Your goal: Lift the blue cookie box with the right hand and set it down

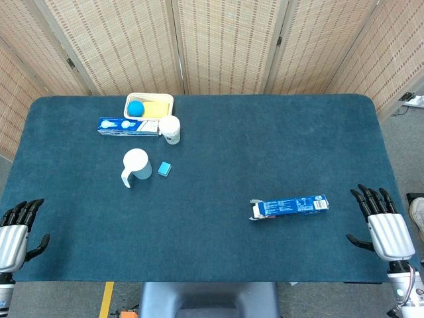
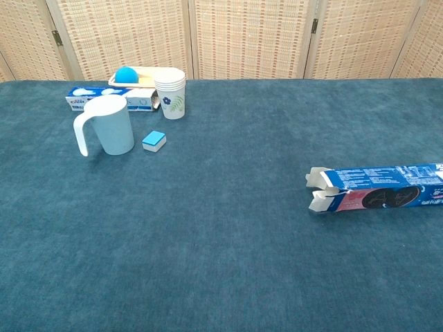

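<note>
Box point(image 1: 289, 207) lies flat, just left of the right hand point(image 1: 385, 228) and slightly farther from the robot; long axis runs sideways, closed end toward that hand. Right hand empty, fingers spread. Left hand point(image 1: 14, 233) also empty, well apart.

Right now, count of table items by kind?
Boxes: 2, blue cookie box and long blue-white box
Cups: 2, white mug and paper cup
Trays: 1
Balls: 1
Small blue blocks: 1
Yellow items in the tray: 1
Total: 8
</note>
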Tool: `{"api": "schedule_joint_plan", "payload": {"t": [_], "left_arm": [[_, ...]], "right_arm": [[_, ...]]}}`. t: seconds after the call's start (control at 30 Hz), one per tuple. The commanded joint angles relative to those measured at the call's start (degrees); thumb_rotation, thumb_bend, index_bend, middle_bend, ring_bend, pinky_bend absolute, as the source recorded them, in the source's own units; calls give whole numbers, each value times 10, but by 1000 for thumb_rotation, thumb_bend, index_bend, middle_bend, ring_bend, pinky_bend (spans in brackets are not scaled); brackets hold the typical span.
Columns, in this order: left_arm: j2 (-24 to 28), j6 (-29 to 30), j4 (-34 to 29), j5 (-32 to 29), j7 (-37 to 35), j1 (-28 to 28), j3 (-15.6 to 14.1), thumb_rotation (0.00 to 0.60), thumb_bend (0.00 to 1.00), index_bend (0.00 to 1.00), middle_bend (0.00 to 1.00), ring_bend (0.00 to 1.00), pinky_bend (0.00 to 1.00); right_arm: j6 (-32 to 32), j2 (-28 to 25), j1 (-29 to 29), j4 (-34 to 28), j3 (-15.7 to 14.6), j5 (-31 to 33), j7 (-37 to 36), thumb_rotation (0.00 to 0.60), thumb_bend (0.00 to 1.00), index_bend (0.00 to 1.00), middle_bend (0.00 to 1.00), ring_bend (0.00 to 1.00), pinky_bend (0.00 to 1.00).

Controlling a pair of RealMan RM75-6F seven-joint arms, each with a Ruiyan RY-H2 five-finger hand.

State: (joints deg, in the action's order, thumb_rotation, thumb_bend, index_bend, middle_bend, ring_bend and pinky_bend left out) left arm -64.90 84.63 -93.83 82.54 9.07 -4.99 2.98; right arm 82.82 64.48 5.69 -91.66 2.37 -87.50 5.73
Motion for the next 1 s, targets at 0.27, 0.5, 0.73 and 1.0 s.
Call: {"api": "schedule_joint_plan", "payload": {"t": [0.27,0.5,0.73,1.0], "left_arm": [[0,4,-4,-4,5,3,1,600,383,111,160,115,185],[1,-7,-2,-9,1,-1,2,600,383,112,160,115,185],[2,-3,-2,-5,-1,1,0,600,383,112,160,115,185],[11,-20,-4,9,-15,-6,-10,600,384,113,135,96,187]], "right_arm": [[-18,1,10,1,-1,2,4,600,129,87,68,89,0],[-68,-3,38,21,-2,3,-29,600,129,92,88,96,0],[-150,-7,81,66,1,24,-23,600,129,214,169,131,0],[-231,32,139,137,12,40,-51,600,129,245,177,152,0]]}}
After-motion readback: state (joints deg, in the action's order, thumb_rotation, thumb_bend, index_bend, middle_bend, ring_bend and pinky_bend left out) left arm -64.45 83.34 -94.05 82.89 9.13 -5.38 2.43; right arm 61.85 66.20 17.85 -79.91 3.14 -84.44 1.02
